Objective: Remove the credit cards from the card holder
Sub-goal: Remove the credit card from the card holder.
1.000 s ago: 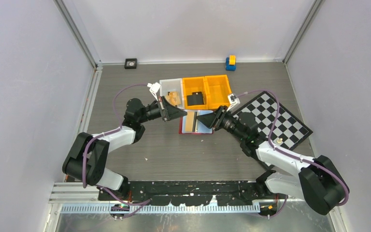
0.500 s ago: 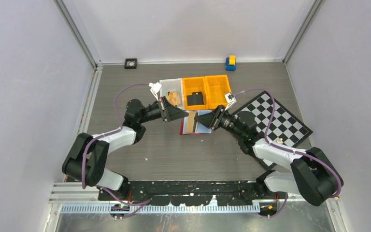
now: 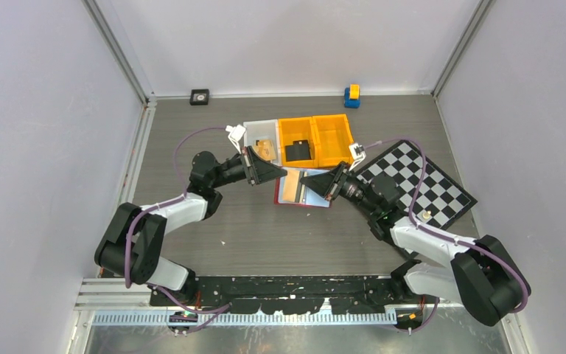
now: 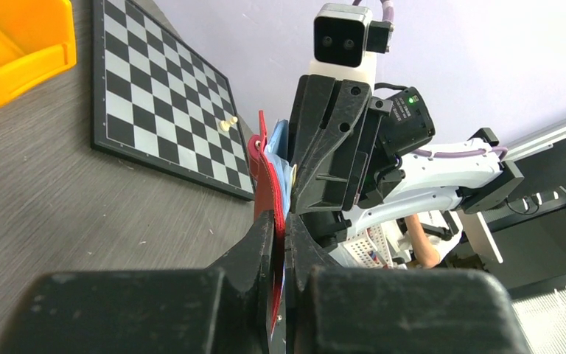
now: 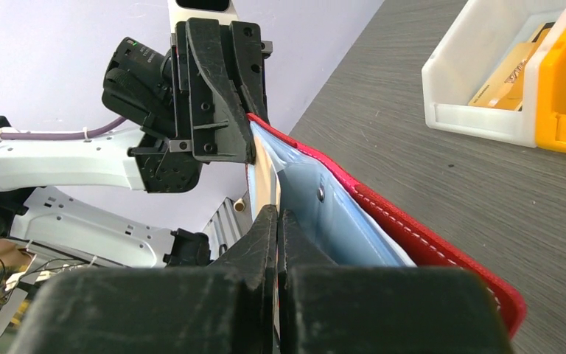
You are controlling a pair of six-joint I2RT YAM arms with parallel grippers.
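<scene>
Red with pale blue sleeves, the card holder [image 3: 317, 199] sat opened between the two grippers, just in front of the white bin [image 3: 256, 130] and the orange bins [image 3: 333, 140] on the grey table [image 3: 214, 228]. The left gripper [image 4: 280, 228] was clamped on the holder's red edge. The right gripper [image 5: 276, 217] was pinched tight on a tan credit card [image 5: 264, 177] standing in the sleeve. A second tan card [image 5: 512, 66] lay in the white bin.

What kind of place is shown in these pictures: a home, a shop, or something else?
Probably a robotics lab cell, not a home: plain pale walls on aluminium frame posts enclose the table, and practice props lie about, such as a chessboard and orange bins.
</scene>
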